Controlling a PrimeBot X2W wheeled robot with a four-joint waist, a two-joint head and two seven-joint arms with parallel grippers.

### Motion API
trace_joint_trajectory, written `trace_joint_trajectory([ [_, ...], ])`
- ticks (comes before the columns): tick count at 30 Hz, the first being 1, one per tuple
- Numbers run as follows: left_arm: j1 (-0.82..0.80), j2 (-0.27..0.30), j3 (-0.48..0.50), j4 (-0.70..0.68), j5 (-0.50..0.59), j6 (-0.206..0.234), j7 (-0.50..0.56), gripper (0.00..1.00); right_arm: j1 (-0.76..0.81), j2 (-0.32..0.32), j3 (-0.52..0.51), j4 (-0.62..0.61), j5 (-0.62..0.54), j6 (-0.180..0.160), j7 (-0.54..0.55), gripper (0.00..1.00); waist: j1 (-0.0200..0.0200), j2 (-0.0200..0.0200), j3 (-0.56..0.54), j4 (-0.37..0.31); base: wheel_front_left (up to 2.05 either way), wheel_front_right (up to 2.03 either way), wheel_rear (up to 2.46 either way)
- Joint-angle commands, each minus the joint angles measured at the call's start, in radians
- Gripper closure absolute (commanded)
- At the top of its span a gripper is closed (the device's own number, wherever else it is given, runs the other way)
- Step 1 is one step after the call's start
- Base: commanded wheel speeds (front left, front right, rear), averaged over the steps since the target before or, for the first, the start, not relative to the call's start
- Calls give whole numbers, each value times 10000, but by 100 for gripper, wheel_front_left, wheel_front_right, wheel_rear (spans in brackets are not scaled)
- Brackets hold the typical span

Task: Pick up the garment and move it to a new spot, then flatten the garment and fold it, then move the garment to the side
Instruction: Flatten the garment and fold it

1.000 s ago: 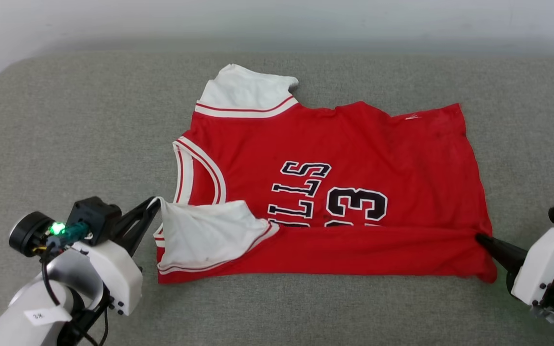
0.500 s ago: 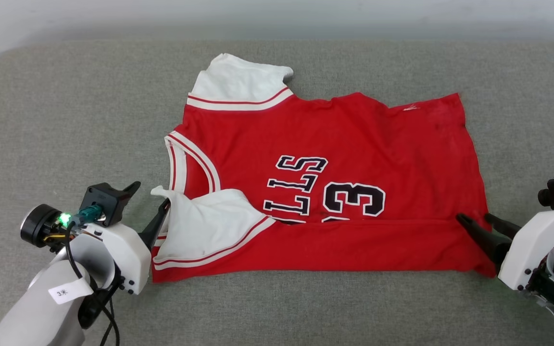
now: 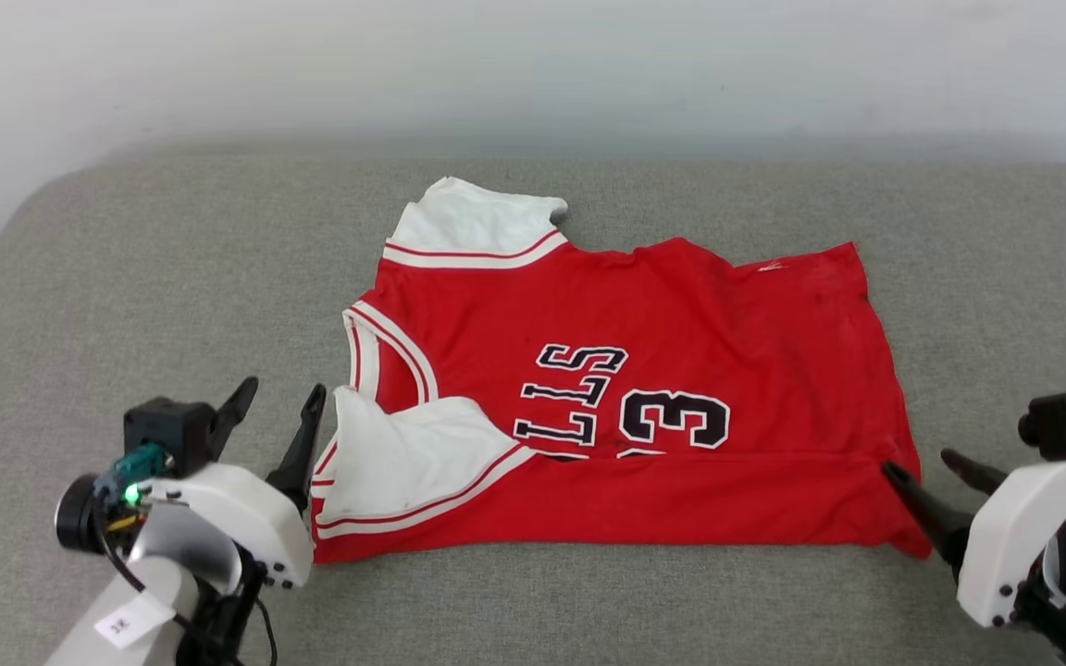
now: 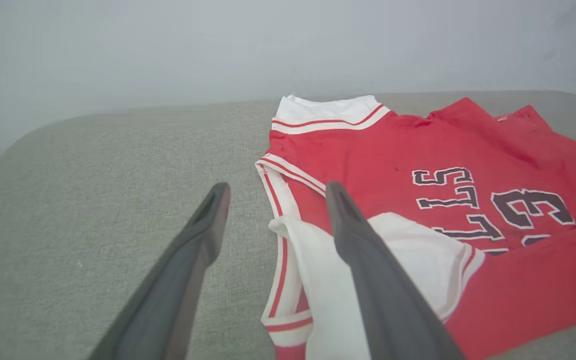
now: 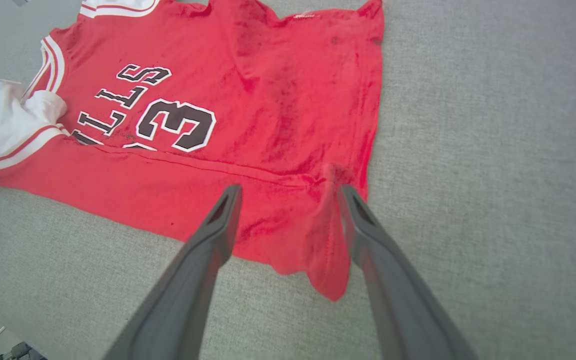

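Grey fabric surface (image 3: 126, 277) under garment (image 3: 681, 333) (edge folded).

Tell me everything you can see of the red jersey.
The garment is a red fabric jersey with white sleeves, red-white striped trim and black, white-outlined lettering and numerals. It lies flat on the grey padded surface, neck toward the robot's left, hem toward its right. Its near edge is folded over the print, the near sleeve on top. The open left end effector stands beside that sleeve; the open right end effector straddles a raised pucker at the near hem corner.
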Motion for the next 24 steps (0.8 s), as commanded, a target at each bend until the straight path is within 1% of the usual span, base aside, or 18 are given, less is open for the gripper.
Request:
trace_joint_trajectory([
  [1,399,-79,68,-270,-155,219,143,0,289,141,-133,-152,-212,-8,172,0,0,-1,-98,-32,0,0,0],
  [5,1206,-35,31,-1205,-381,805,786,0,806,471,-516,-605,-714,-8,767,0,0,-1,-115,-90,0,0,0],
  [8,1812,-7,-154,-1743,-665,1212,1712,0,1158,824,-853,-957,-1038,-8,1220,0,0,-1,15,-113,0,0,0],
  [10,1916,159,-200,-2056,-664,1427,2156,0,1296,1037,-1030,-1246,-1235,-8,1456,0,0,-1,145,-142,0,0,0],
  [14,2059,377,-352,-2286,-497,1766,2693,0,1391,1429,-1323,-1649,-1515,-8,1642,0,0,-1,416,-210,0,0,0],
  [18,1971,620,-429,-2273,-284,2099,3154,0,1361,1608,-1412,-1914,-1679,-8,1764,0,0,-1,662,-270,0,0,0],
  [24,1798,641,-463,-1999,-193,2329,3406,0,1174,1740,-1383,-2165,-1808,-8,1842,0,0,-1,989,-394,0,0,0],
])
